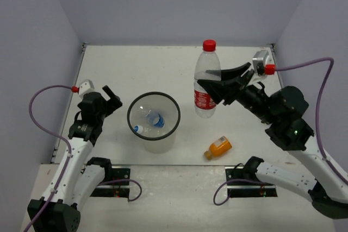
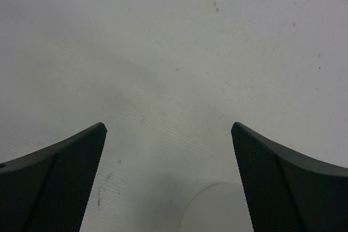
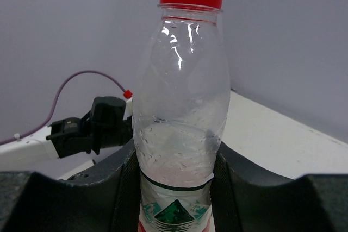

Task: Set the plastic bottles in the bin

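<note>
My right gripper is shut on a clear plastic bottle with a red cap and a red-white label, gripping its middle and holding it upright to the right of the bin. In the right wrist view both fingers press the bottle's sides just above the label. The bin holds a clear bottle, and a blue cap shows beside it. A stubby orange bottle lies on the table in front of the held one. My left gripper stands open over bare table, left of the bin.
Grey walls close the table at the back and on both sides. The arm bases and their cables sit along the near edge. A pale rounded shape shows at the bottom of the left wrist view.
</note>
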Robot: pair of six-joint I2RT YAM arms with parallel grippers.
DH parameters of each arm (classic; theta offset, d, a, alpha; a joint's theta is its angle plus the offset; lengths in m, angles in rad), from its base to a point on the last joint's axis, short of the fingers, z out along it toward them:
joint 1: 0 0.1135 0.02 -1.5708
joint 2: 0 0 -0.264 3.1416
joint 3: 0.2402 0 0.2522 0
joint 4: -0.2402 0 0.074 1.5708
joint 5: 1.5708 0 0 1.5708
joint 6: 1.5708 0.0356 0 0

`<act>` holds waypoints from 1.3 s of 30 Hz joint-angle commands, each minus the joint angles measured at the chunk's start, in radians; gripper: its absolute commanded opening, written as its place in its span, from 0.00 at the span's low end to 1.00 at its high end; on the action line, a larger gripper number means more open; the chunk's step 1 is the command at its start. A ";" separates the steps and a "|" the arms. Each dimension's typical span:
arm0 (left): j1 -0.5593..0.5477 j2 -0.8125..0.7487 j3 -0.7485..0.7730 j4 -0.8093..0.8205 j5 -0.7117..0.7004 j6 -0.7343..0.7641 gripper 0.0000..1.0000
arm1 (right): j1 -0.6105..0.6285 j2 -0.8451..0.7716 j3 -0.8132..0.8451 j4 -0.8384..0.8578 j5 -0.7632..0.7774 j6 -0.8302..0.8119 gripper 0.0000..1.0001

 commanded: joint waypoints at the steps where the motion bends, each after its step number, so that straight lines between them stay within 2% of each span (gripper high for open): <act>1: -0.004 -0.025 -0.012 0.040 0.004 0.002 1.00 | 0.044 0.180 0.077 0.092 -0.118 -0.002 0.25; 9: -0.022 -0.028 -0.019 0.043 -0.006 -0.001 1.00 | 0.158 0.444 0.167 0.169 -0.109 -0.064 0.28; 16: -0.023 -0.013 -0.019 0.046 0.001 -0.001 1.00 | 0.221 0.520 -0.007 0.338 -0.087 -0.139 0.32; 20: -0.023 -0.008 -0.019 0.047 0.002 0.001 1.00 | 0.222 0.559 -0.063 0.407 -0.041 -0.132 0.33; 24: -0.023 -0.002 -0.018 0.049 0.004 0.002 1.00 | 0.222 0.564 -0.095 0.439 -0.059 -0.151 0.37; 28: -0.023 0.000 -0.016 0.049 0.001 0.002 1.00 | 0.222 0.563 -0.131 0.448 -0.052 -0.148 0.44; 33: -0.023 0.006 -0.017 0.047 0.009 0.004 1.00 | 0.222 0.525 -0.221 0.516 -0.035 -0.117 0.66; 39: -0.023 0.011 -0.016 0.043 -0.008 0.001 1.00 | 0.222 0.490 -0.215 0.493 -0.034 -0.107 0.80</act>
